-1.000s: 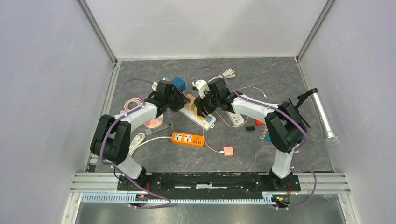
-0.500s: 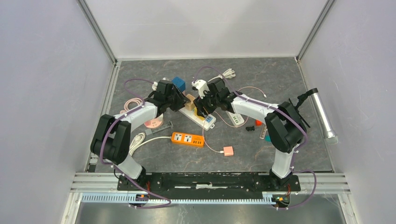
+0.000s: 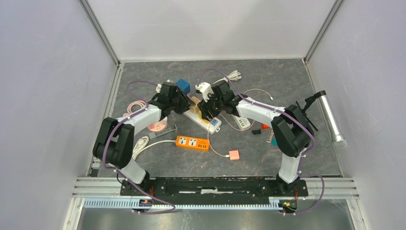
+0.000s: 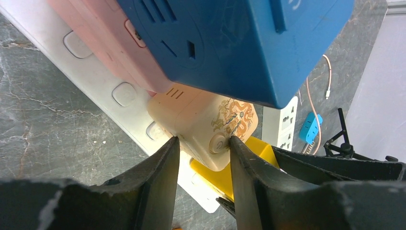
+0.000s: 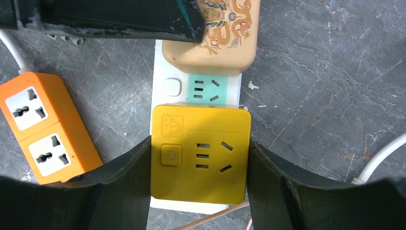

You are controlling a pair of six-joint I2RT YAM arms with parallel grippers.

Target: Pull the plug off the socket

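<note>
Arms both reach inward over the white strip [image 4: 91, 76]. The right gripper [image 5: 198, 148] clamps the yellow plug [image 5: 200, 163], seated on the strip; the left gripper [image 4: 202, 143] pinches the cream plug [image 4: 201, 117] beside it. Pose barely differs from a second ago.

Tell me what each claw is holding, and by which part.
Right claw grips the yellow adapter by its opposite sides; left claw, the beige dragon-print adapter likewise.

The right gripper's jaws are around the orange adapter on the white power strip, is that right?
Not quite. The right wrist view shows the jaws of the right gripper around the yellow adapter on the white power strip; the orange power strip lies beside it.
</note>
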